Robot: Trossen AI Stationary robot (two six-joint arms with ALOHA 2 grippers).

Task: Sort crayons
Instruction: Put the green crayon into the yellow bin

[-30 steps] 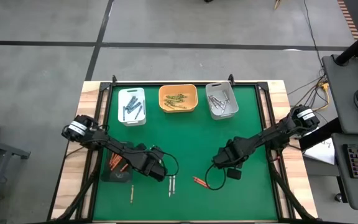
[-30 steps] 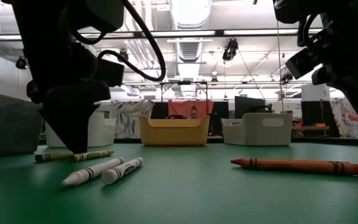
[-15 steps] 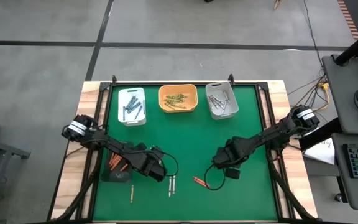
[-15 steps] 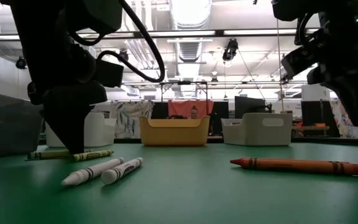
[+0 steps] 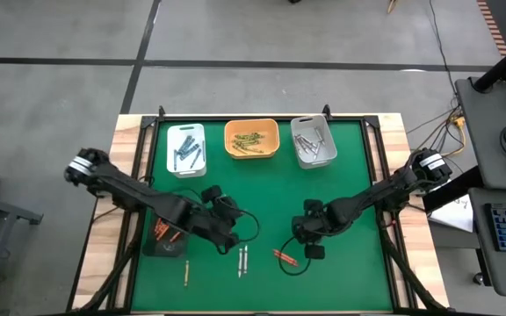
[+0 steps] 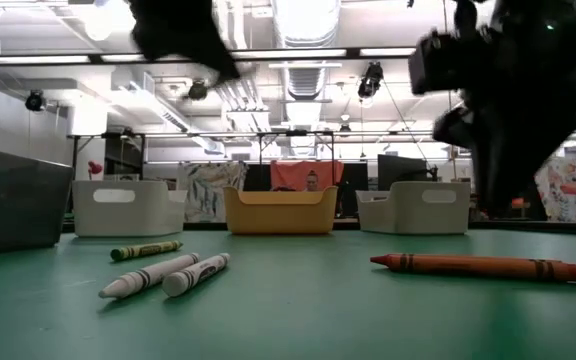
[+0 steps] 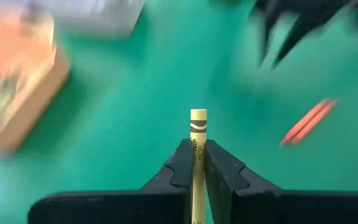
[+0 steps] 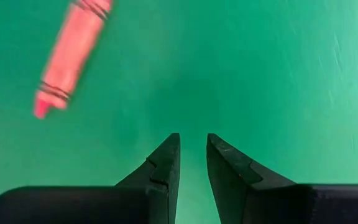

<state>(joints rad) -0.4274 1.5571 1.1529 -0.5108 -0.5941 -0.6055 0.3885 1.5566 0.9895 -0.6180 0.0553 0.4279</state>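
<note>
Left fingers (image 7: 198,163) clamped on a yellow crayon (image 7: 197,134) above the table (image 5: 262,193); right fingers (image 8: 193,163) slightly parted, empty.

The left arm, dark and six-jointed, reaches from the table's left edge diagonally toward the middle, its wrist raised off the green surface. Its two-finger left gripper (image 7: 198,163) is closed tight on a thin yellow-olive crayon with a paper label (image 7: 197,134), which stands out past the fingertips between the two black pads. In the high view this gripper (image 5: 227,219) sits left of the table's centre. The right arm comes in from the right edge, angled low toward the front middle. Its right gripper (image 8: 192,149) points down at the green surface, its fingers parted by a narrow gap and empty; in the high view it (image 5: 310,235) lies right of centre
</note>
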